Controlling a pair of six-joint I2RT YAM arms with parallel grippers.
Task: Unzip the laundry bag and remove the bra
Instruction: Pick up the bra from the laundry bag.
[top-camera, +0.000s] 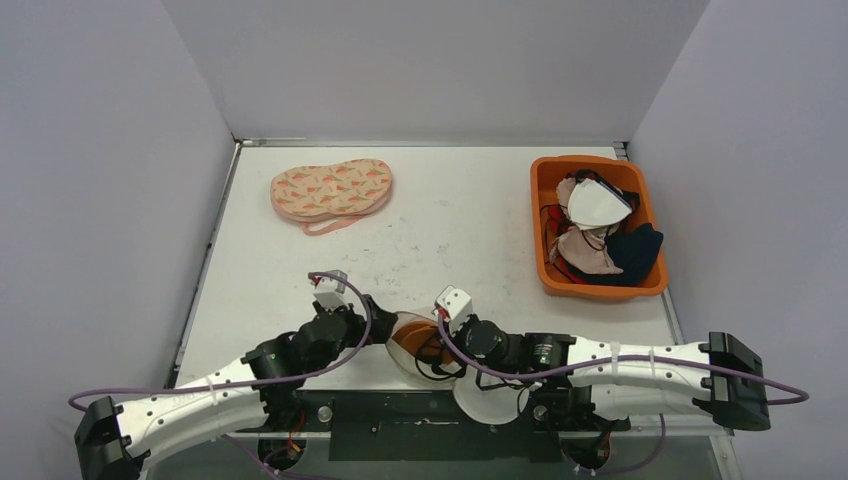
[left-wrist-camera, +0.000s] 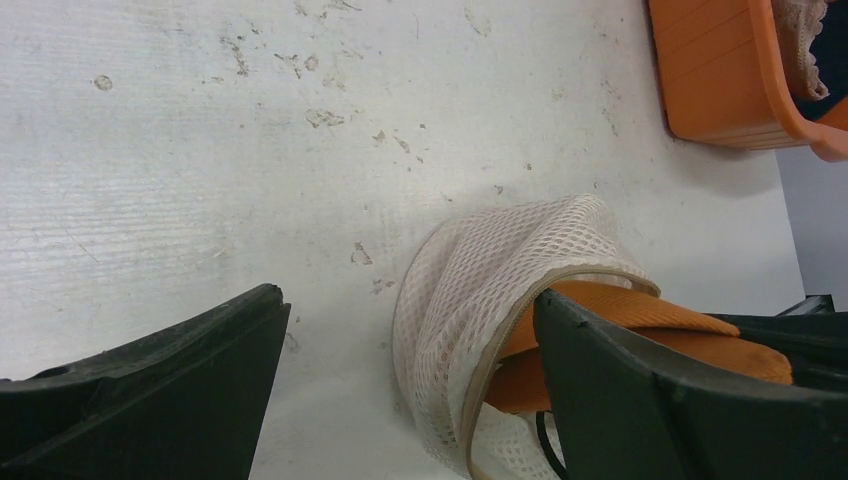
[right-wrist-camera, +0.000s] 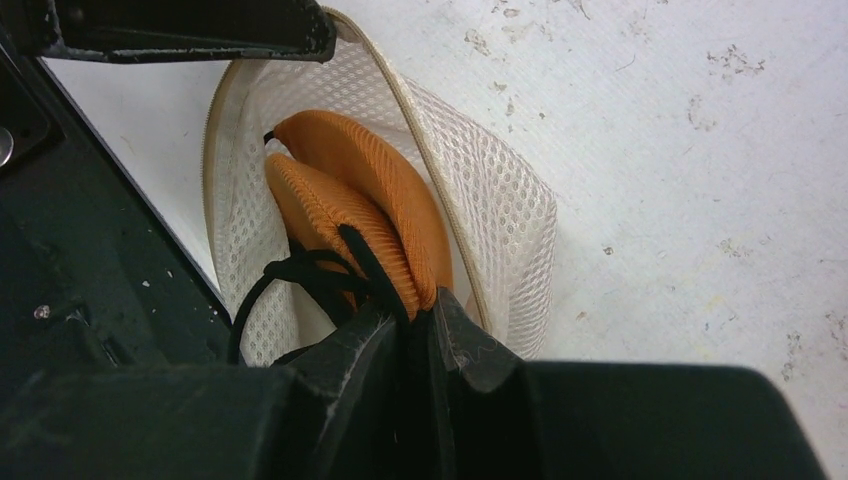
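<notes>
Bra (right-wrist-camera: 345, 200) sits pinched between down-tilted right fingers (right-wrist-camera: 470, 350); left fingers (left-wrist-camera: 160, 390) spread wide.

The bare middle of the white table (top-camera: 450, 220) leaves open passage, hemmed by a peach carrot-print fabric pouch (top-camera: 332, 188) at far left, an orange plastic bin (top-camera: 600, 287) at far right, and a white mesh laundry bag (left-wrist-camera: 480, 270) at the near edge.

Soft white net cloth full of little holes on the laundry bag (right-wrist-camera: 490, 190). Puffy orange cloth, finely bumpy, on the bra (right-wrist-camera: 350, 170). Smooth, shiny orange plastic for the tub (left-wrist-camera: 720, 70). Dull white table (left-wrist-camera: 200, 150), scratched and spotty.
</notes>
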